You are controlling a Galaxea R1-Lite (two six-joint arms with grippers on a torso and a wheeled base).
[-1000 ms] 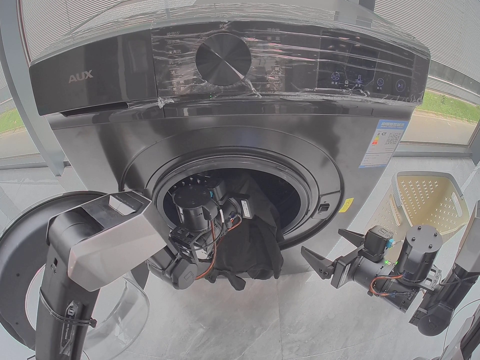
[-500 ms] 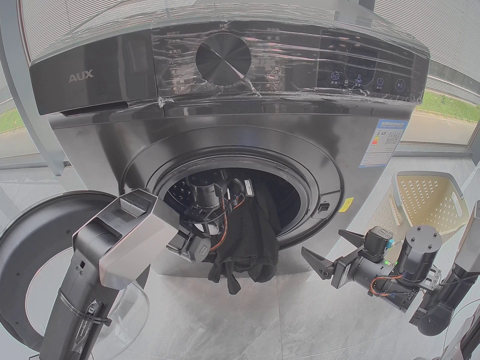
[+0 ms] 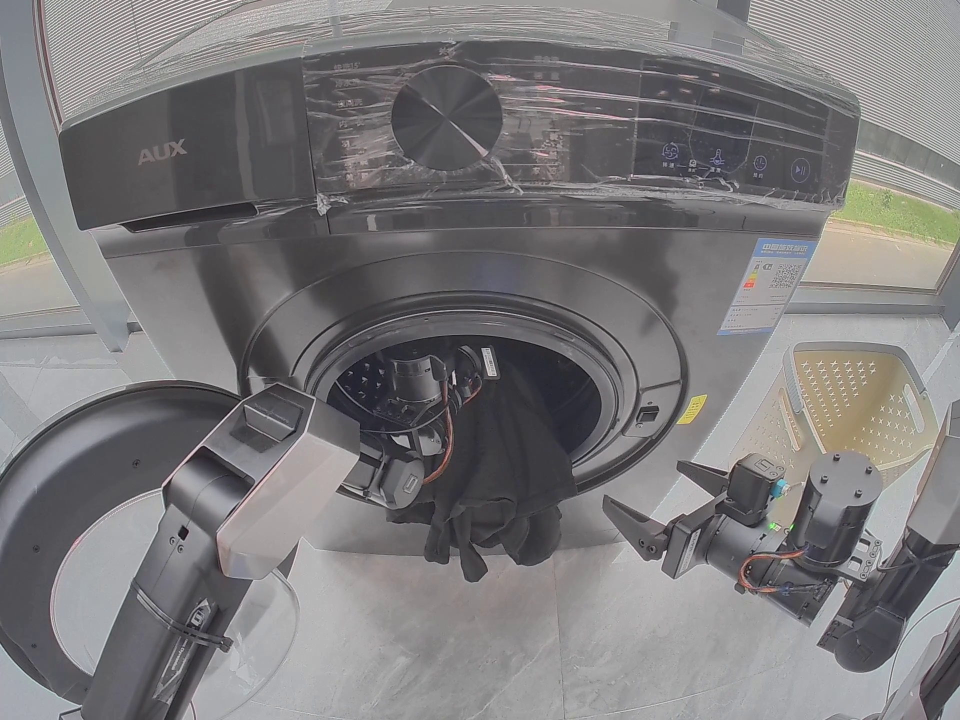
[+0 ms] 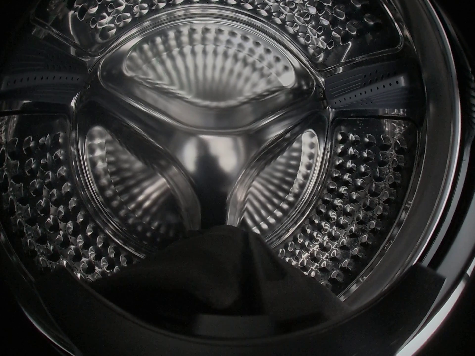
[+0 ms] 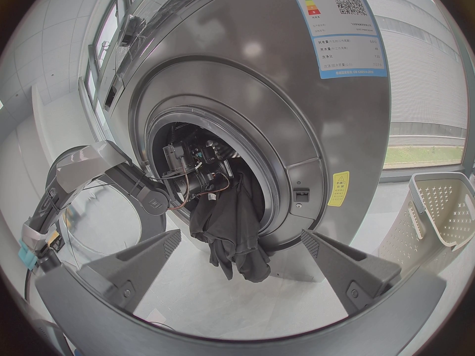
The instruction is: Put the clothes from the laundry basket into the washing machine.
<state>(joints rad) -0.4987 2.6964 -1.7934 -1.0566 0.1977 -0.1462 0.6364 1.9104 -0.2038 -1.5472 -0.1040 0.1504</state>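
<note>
Clothes (image 3: 500, 482) hang just below left claw (image 3: 472, 377).

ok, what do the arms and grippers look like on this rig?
The left arm: black links, a faceted silver-grey shell over the elbow, a black tie round the lower link, red-orange cable and a white tag at the wrist. The right arm: black cylindrical joint housings, orange cable loop, a green light. The right gripper: two dark grey wedge-shaped fingers with dotted pads.
</note>
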